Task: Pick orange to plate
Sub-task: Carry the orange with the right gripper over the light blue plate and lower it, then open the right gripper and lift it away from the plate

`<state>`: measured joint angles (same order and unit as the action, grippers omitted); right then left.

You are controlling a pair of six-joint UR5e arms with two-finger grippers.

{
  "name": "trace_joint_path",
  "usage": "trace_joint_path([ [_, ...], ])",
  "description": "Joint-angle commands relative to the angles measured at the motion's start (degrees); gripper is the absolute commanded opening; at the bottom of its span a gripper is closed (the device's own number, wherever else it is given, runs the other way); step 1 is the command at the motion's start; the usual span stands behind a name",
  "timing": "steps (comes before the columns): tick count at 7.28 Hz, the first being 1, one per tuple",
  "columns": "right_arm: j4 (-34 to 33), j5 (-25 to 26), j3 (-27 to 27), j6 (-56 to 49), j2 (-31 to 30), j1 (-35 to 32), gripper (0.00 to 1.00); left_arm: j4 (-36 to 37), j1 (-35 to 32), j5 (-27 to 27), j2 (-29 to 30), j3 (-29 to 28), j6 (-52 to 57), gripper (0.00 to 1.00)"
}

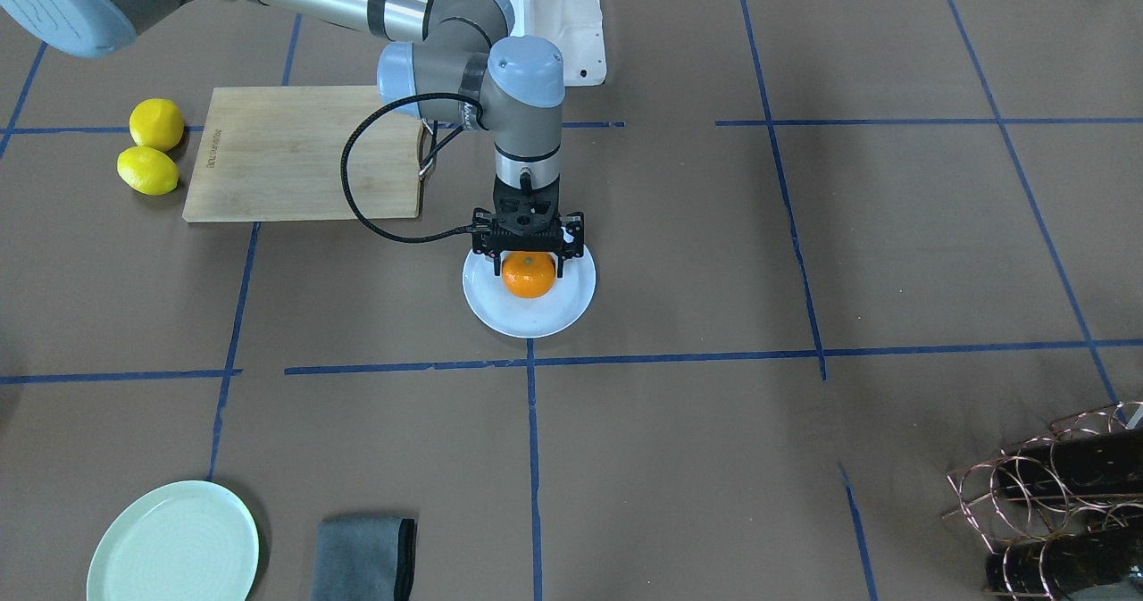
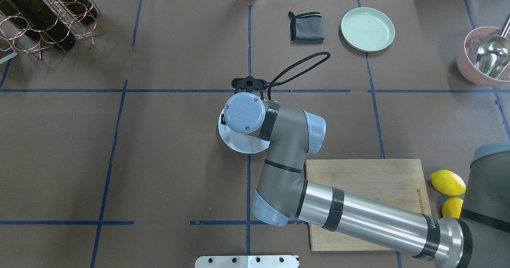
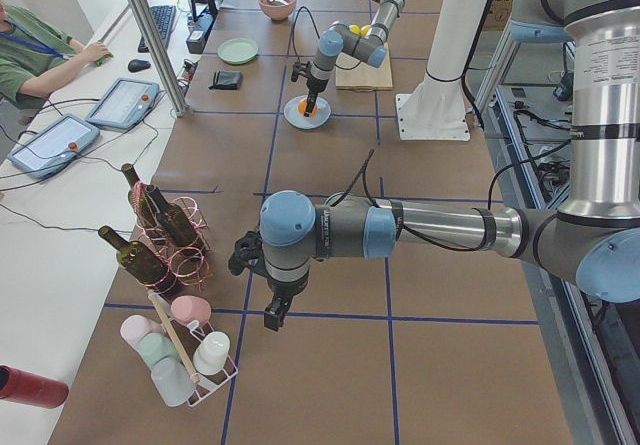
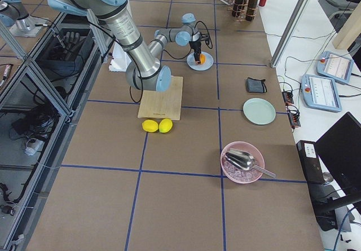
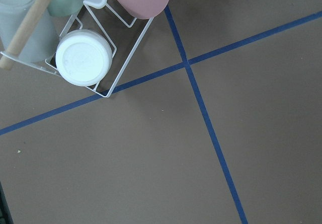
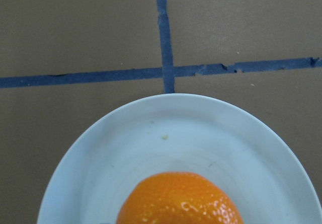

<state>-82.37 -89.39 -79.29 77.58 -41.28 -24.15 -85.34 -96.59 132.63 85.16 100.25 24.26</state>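
Risk on lift-off: drag from a sticking finger, then a roll over the shallow rim, toward lemons (image 1: 147,171) or elsewhere. Right pincer (image 1: 528,268) astride orange (image 1: 529,279) at middle of plate (image 1: 525,317); clenched or released, cannot tell. Round, no long axis; stem dot up. Left pincer (image 3: 272,320) well apart over bare bench, state likewise not discernible.

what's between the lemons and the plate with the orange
A wooden cutting board, next to the lemons and short of the plate, seen in the front-facing view.

A robotics lab: blue-taped grid table (image 1: 714,458), operator's control tablets (image 3: 122,102), aluminium post (image 3: 154,40).
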Motion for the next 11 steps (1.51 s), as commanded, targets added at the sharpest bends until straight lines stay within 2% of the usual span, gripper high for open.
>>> trace_joint_path([
  [1, 0.63, 0.01, -0.77, 0.38, 0.23, -0.10, 1.00, 0.00, 0.00, 0.00, 0.00, -0.05, 0.00, 1.00],
  [2, 1.33, -0.51, -1.30, -0.32, 0.23, -1.50, 1.00, 0.00, 0.00, 0.00, 0.00, -0.05, 0.00, 1.00],
  [3, 0.73, -3.22, -3.48, -1.46, -0.20, -4.64, 1.00, 0.00, 0.00, 0.00, 0.09, -0.05, 0.09, 1.00],
  [4, 0.46, -11.34, -5.85, -5.38, -1.95, -9.72, 1.00, 0.00, 0.09, 0.00, 0.18, -0.05, 0.09, 1.00],
  [5, -1.72, -16.20, -10.31, -11.78, -5.45, -14.47, 1.00, 0.00, 0.09, 0.00, 0.18, -0.05, 0.09, 1.00],
  [6, -5.57, -21.39, -15.23, -22.46, -10.53, -20.78, 1.00, 0.00, 0.09, -0.09, 0.09, -0.14, 0.09, 1.00],
  [7, -7.43, -27.35, -17.89, -35.18, -15.97, -27.63, 1.00, 0.09, 0.00, 0.09, 0.00, -0.40, 0.09, 1.00],
  [8, -7.54, -31.85, -18.27, -47.66, -20.12, -33.45, 1.00, 0.17, 0.00, 0.09, 0.00, -0.05, 0.09, 1.00],
  [9, -7.45, -35.72, -20.01, -61.01, -27.38, -39.77, 1.00, 0.26, 0.00, 0.26, 0.09, -0.05, -0.52, 1.00],
  [11, -8.41, -40.32, -20.12, -82.32, -38.22, -53.31, 1.00, 2.44, 0.09, 0.79, 0.18, 0.21, -3.40, 1.00],
])
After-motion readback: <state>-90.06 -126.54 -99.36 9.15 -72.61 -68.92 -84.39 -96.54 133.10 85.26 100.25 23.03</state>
